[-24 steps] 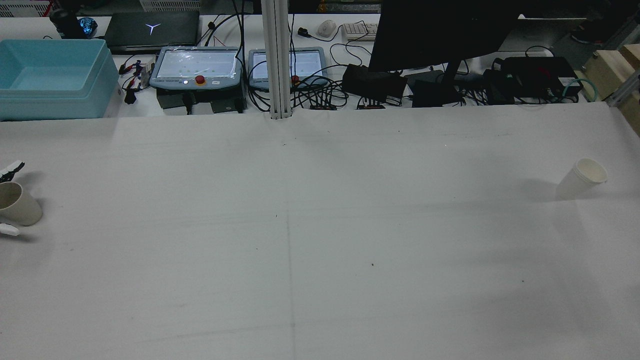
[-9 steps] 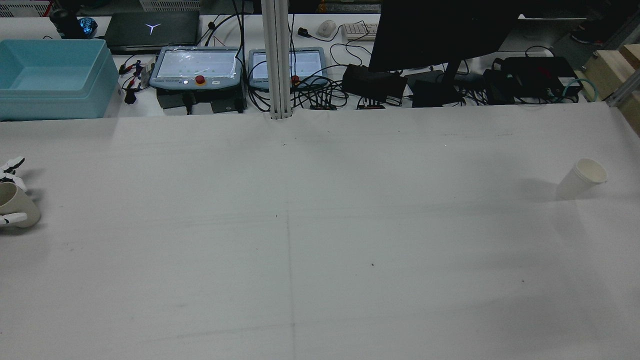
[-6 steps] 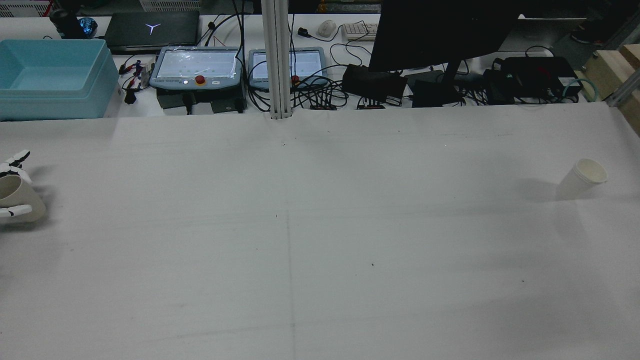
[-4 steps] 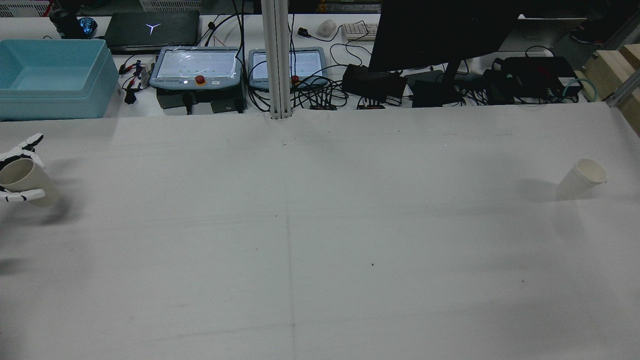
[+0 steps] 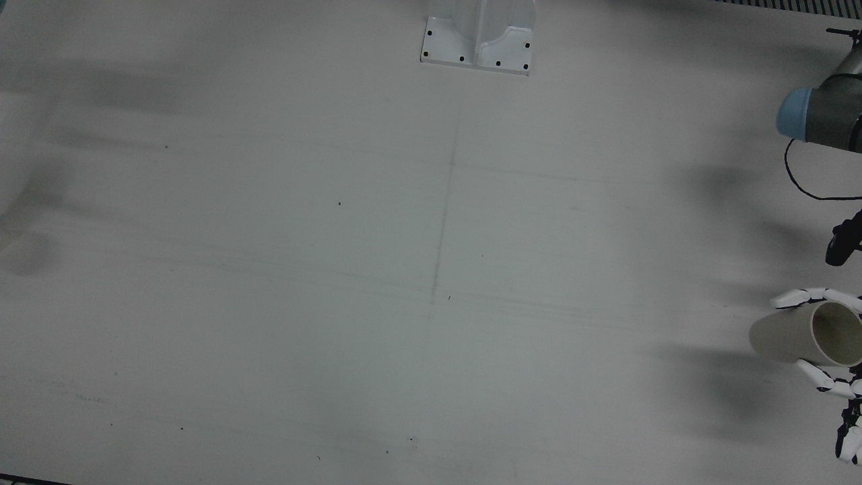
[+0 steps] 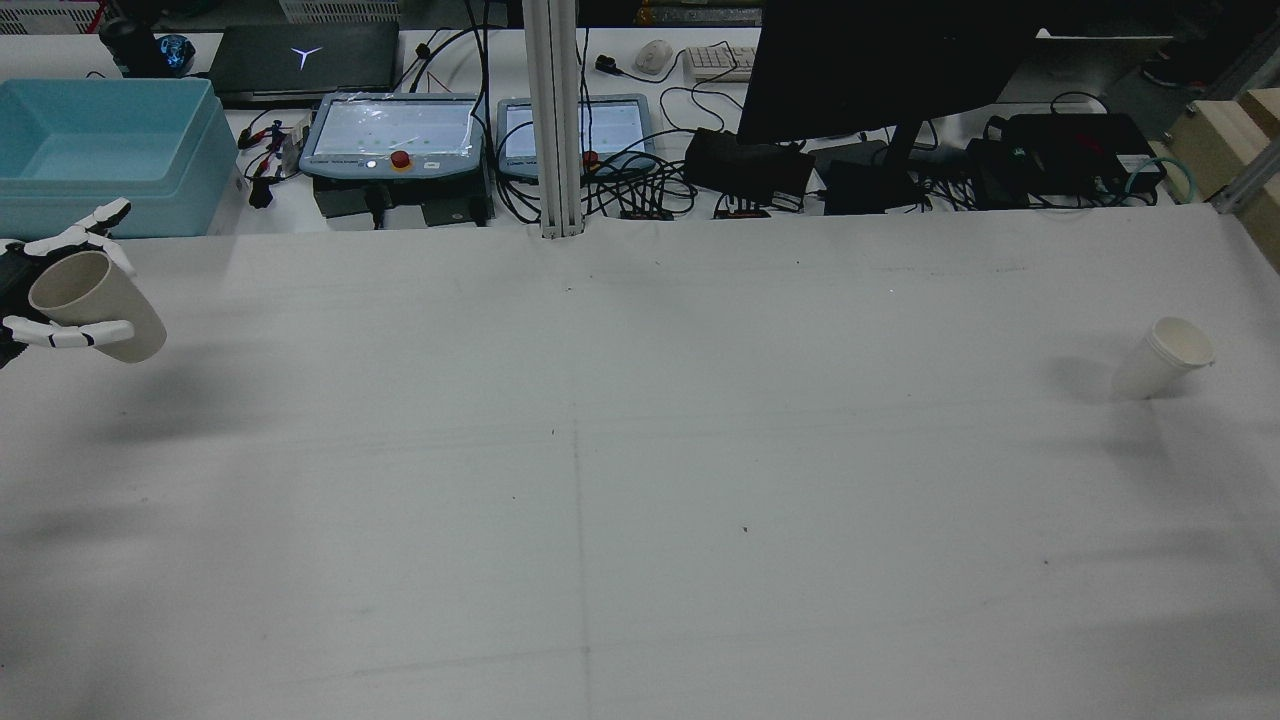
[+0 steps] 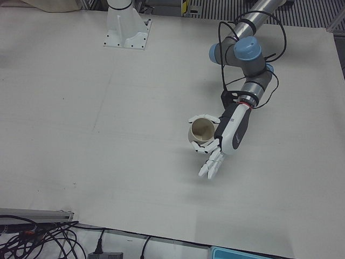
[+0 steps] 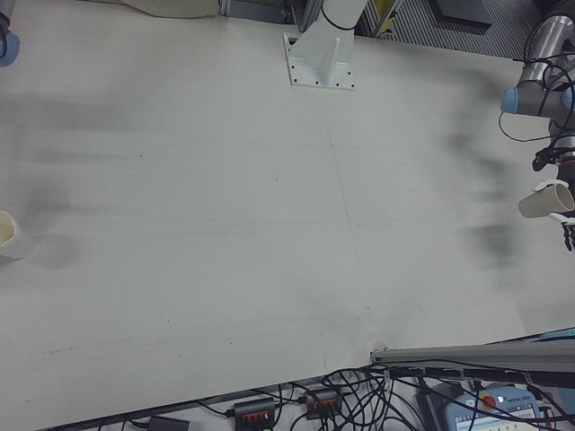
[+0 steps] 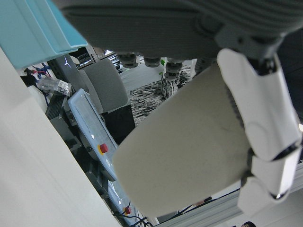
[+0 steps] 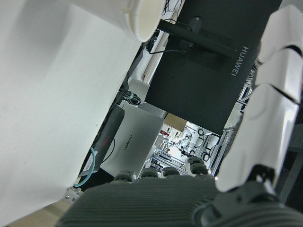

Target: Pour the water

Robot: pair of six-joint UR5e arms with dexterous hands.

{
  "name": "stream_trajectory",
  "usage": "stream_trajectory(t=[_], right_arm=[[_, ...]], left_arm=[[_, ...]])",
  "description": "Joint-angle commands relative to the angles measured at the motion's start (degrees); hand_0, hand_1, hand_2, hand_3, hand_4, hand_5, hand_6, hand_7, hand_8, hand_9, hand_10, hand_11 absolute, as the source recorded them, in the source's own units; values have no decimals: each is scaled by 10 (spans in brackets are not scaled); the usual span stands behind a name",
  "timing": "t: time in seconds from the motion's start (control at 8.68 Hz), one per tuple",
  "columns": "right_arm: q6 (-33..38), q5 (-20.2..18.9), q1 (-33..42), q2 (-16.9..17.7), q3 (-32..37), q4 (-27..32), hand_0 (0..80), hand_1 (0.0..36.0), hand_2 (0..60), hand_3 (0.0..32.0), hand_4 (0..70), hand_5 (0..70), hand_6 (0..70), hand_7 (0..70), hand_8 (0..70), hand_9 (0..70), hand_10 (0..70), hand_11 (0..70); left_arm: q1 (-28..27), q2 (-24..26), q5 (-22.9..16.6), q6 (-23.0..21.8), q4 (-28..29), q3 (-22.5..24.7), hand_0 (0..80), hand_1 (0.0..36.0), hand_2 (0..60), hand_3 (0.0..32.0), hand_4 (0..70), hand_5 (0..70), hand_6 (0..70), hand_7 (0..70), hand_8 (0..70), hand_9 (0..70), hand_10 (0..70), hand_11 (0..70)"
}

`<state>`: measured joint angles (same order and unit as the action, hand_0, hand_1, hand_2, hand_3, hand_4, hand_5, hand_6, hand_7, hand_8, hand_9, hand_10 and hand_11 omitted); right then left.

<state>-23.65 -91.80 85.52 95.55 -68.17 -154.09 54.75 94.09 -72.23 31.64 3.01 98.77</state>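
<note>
— Two cups, one at each end of the table. Which matters for the coming move?

— Both. The left hand is wrapped around the beige paper cup, fingers closed on its wall from both sides, and holds it clear of the table; its shadow lies apart from it on the cloth. The white paper cup stands alone far across the table from that held cup, toward the robot's right.

— So the pour has a long way to travel?

— I judge so. Taking the white cup as the landmark, the held cup is well apart from it, almost the table's whole width away, at about the same depth. The central post stands between them, farther back.

— How does the held cup sit in the hand?

— Tilted. In the left-front view its mouth faces up and toward the camera, and the long axis leans rather than standing plumb. Whether it holds water I cannot tell.

— And the right hand?

— Only its own camera shows it: one pale finger beside the palm, and the white cup's rim near it, not touched. Open or closed, I cannot tell. It is the nearer hand to the white cup.
</note>
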Motion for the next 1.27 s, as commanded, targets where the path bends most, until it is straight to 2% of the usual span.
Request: stream_trajectory(t=[0.0,0.35,0.46,0.58,0.92,1.15], right_arm=[[-15,-2,-22,-40,174,142,512,194,89,0,39,69,0,0,0,0,0,0],[-60,4,-61,-76,190,143,506,187,84,0,27,47,0,0,0,0,0,0],[-67,5,-80,-115,239,144,511,193,83,0,23,44,0,0,0,0,0,0],[-69,10,-94,-134,268,145,511,192,78,0,23,50,0,0,0,0,0,0],[-70,67,-156,-135,263,144,512,194,79,0,19,41,0,0,0,0,0,0],[-71,67,-170,-136,260,144,521,202,77,0,20,43,0,0,0,0,0,0]], left_arm=[[2,19,1,-2,-83,83,443,341,600,0,353,481,60,66,10,15,18,44],[4,22,2,-42,-103,87,454,351,600,0,356,489,61,67,8,11,17,43],[7,22,2,-46,-103,86,452,351,600,0,355,489,60,67,8,11,18,44],[7,22,2,-47,-103,85,451,351,600,0,353,487,60,66,8,10,18,45],[18,22,2,-48,-103,84,447,341,600,0,351,481,59,64,9,12,18,44],[26,21,1,-61,-104,80,447,336,600,0,351,478,58,63,9,13,18,44]])
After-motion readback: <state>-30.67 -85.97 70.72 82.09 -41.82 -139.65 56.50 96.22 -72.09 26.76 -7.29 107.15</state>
